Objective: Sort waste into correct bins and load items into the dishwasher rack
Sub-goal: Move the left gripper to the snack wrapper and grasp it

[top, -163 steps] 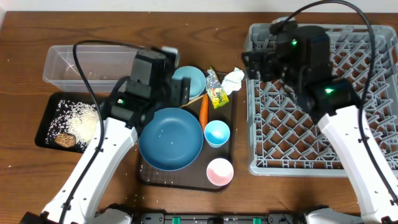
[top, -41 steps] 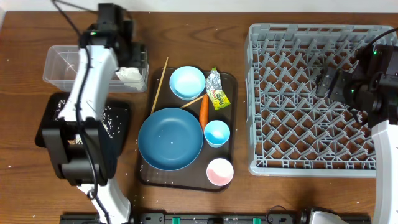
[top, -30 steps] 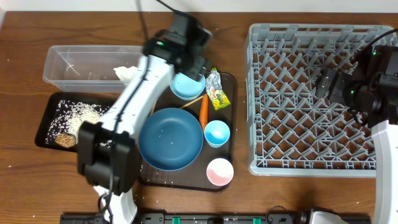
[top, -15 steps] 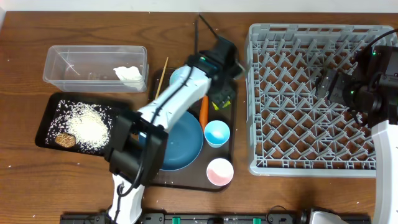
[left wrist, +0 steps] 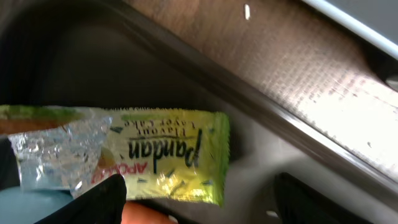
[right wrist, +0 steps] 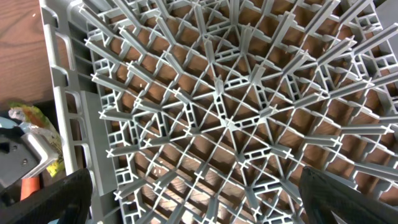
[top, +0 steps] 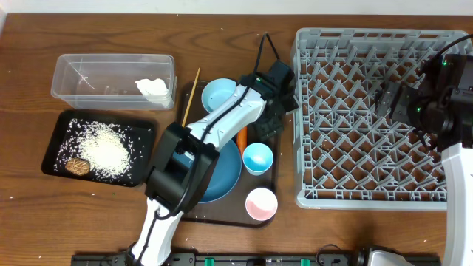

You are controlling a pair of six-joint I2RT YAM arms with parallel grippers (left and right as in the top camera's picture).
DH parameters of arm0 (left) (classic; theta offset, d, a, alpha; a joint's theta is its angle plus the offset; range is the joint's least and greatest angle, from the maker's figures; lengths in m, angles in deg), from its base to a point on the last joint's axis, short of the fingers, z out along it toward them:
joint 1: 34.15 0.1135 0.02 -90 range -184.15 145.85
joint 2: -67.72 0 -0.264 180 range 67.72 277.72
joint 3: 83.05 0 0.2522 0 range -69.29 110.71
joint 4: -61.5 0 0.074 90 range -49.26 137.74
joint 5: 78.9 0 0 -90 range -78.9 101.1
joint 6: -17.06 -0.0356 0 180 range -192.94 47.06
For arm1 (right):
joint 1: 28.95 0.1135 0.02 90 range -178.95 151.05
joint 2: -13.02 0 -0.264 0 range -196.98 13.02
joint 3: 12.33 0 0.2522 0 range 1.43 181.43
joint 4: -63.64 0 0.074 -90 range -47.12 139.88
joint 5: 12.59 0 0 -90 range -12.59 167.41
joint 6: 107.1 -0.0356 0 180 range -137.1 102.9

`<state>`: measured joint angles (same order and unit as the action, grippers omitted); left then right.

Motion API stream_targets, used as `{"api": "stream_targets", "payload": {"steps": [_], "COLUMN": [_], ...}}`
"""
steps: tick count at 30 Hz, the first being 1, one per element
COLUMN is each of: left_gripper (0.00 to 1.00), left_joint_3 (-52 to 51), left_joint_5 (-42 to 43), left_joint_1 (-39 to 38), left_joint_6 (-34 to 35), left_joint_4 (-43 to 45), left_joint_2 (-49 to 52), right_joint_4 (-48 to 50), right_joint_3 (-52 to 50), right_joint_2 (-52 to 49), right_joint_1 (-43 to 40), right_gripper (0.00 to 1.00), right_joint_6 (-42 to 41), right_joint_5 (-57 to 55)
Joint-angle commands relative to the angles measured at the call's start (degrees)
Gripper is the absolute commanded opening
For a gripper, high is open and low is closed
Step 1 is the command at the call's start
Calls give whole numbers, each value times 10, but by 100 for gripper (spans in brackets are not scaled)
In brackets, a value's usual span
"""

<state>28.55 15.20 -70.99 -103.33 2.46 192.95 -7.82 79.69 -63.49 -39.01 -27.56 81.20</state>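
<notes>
I see left claw (left wrist: 205, 208) spread wide over wrapper (left wrist: 161, 162), pinching nothing; can't tell if left finger (left wrist: 93, 199) touches wrapper's corner. Wrapper flat on brown tray (left wrist: 261, 155), near tray's back right corner, close to rim: yellow-green printed half, crumpled silver end. Orange carrot (left wrist: 146, 214) just beside it, on tray. My right claw (right wrist: 193, 211) fully spread, empty, over grey rack (right wrist: 224, 118), right of tray.
</notes>
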Motion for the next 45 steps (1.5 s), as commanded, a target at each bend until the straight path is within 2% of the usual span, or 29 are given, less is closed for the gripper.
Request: {"api": "stream_targets", "payload": {"steps": [1, 16, 19, 23, 32, 44, 45], "left_gripper": [77, 75, 65, 43, 6, 6, 17], "left_joint_3": [-1, -1, -1, -2, -1, 0, 0], "left_joint_5": [-11, -11, -12, -12, -24, -37, -37], "left_joint_1": [3, 3, 3, 3, 3, 3, 3], "left_joint_6": [-16, -24, -24, -24, -23, -6, -6], "left_joint_4": [17, 46, 47, 47, 49, 40, 36], "left_joint_2": [10, 64, 74, 76, 69, 39, 39], "right_joint_4": [0, -3, -4, -4, -4, -6, -6], "right_joint_3": [6, 6, 6, 6, 6, 6, 6], "right_joint_2": [3, 3, 3, 3, 3, 3, 3], "right_joint_1": [-4, -4, -4, -4, -4, -4, -4], "right_gripper": [99, 99, 99, 99, 99, 99, 99], "right_joint_6": [3, 3, 3, 3, 3, 5, 5], "right_joint_5": [-6, -6, -6, -6, -6, -6, -6]}}
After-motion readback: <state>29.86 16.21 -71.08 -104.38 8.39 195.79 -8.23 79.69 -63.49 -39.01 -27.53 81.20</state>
